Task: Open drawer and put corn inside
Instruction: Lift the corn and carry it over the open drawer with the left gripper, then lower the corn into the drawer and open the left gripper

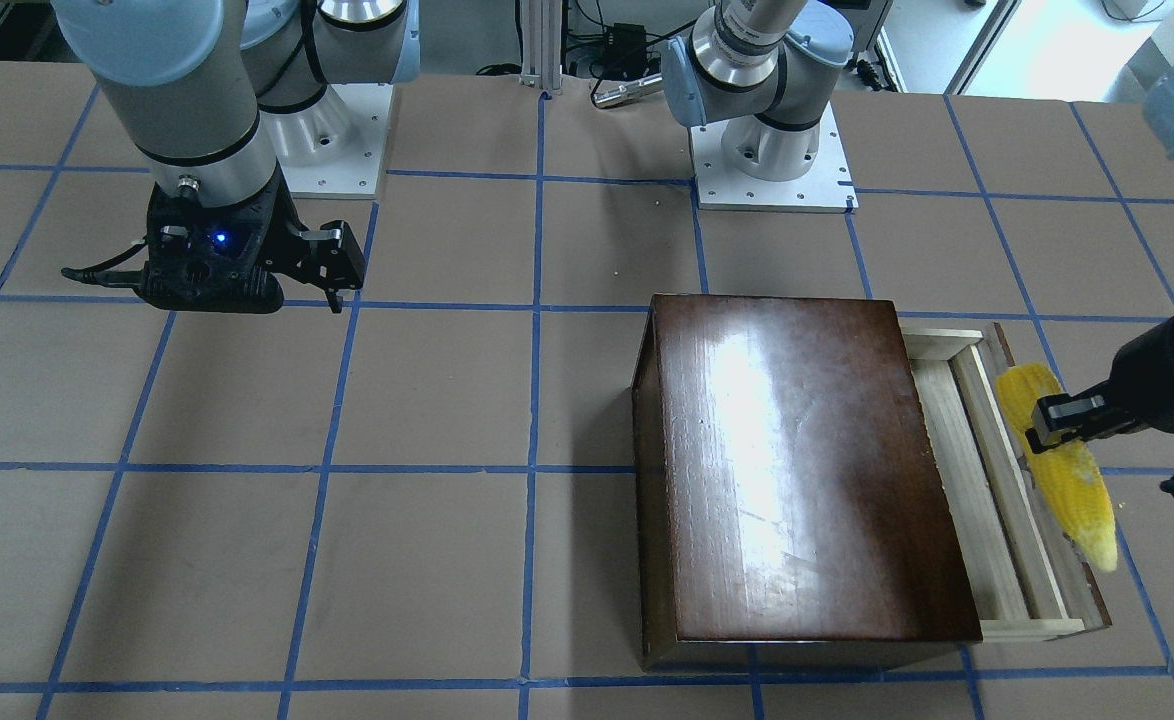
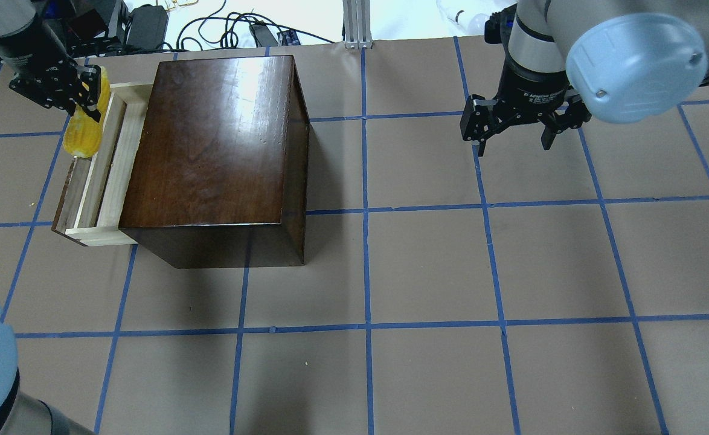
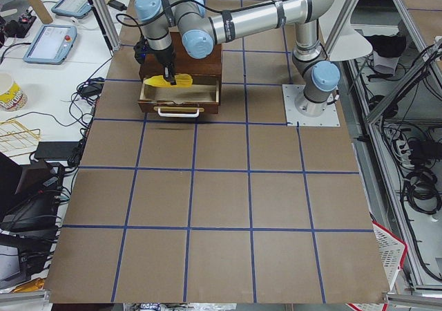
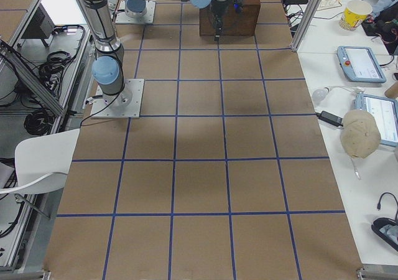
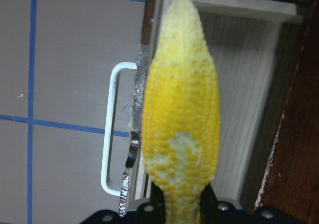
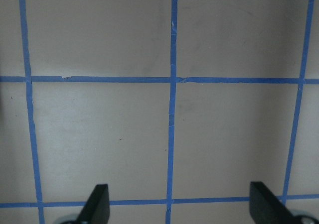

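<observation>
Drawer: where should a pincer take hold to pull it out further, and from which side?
Probably the white loop handle on the front of the drawer, approached from the side facing away from the box: it stands clear of the front, leaving a gap for a finger.

Illumination is bright and even, coming from overhead. A broad white glare streak runs along the glossy top of the box [image 1: 797, 470] and washes out the grain there. The overhead view shows a weaker patch at the box's far end. Soft, diffuse shadows lie on the table [image 1: 447, 400] along the box's right and near sides. The background beyond the table burns out to white in the front-facing and overhead views.

- **Left wrist view:** the corn [image 5: 179, 129] sits very close to the lens and is slightly soft, and the drawer [image 5: 244, 109] behind it is mildly blurred.
- **Right wrist view:** sharp and flatly lit. The right gripper [image 6: 182, 206] shows its fingertips [image 6: 98, 206] as dark silhouettes.
- **Side views:** small, with little detail.
</observation>
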Action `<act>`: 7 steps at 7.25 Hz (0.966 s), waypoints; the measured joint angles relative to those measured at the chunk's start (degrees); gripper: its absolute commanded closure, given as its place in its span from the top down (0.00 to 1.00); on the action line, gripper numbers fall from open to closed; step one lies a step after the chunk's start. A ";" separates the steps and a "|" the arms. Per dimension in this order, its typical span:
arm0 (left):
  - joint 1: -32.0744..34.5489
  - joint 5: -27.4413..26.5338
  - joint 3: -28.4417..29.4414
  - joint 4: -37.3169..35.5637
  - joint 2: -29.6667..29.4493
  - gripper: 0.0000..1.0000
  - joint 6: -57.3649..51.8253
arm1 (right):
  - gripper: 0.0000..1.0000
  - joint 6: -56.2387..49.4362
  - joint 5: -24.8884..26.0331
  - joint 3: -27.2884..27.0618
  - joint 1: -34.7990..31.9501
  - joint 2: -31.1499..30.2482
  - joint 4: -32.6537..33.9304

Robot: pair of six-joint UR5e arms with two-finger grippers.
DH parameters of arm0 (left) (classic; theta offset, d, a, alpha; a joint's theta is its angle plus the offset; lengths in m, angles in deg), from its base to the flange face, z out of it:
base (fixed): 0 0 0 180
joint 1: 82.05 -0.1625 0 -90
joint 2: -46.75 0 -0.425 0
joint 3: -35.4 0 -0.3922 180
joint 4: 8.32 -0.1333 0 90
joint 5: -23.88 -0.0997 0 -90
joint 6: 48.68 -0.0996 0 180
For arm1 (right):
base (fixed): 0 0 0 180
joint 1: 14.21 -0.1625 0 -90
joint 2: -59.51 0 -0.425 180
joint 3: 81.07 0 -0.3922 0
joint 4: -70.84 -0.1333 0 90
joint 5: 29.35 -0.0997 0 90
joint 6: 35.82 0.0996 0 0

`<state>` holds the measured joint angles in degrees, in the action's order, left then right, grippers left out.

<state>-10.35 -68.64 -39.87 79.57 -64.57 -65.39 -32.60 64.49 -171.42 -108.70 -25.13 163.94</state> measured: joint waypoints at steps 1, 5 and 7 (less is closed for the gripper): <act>-0.13 -0.02 -1.32 -1.78 -0.35 0.00 -2.42 | 1.00 0.02 0.02 0.00 0.00 0.00 0.02; -0.33 2.17 -6.73 -7.06 -0.89 0.07 -3.63 | 1.00 0.04 0.03 0.00 0.00 0.00 -0.02; -0.88 2.35 -8.17 -7.25 -0.94 0.24 -3.34 | 1.00 0.04 0.03 0.00 0.00 0.00 -0.02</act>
<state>-11.23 -66.29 -48.05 72.32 -65.51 -68.73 -32.57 64.52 -171.42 -108.69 -25.13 163.92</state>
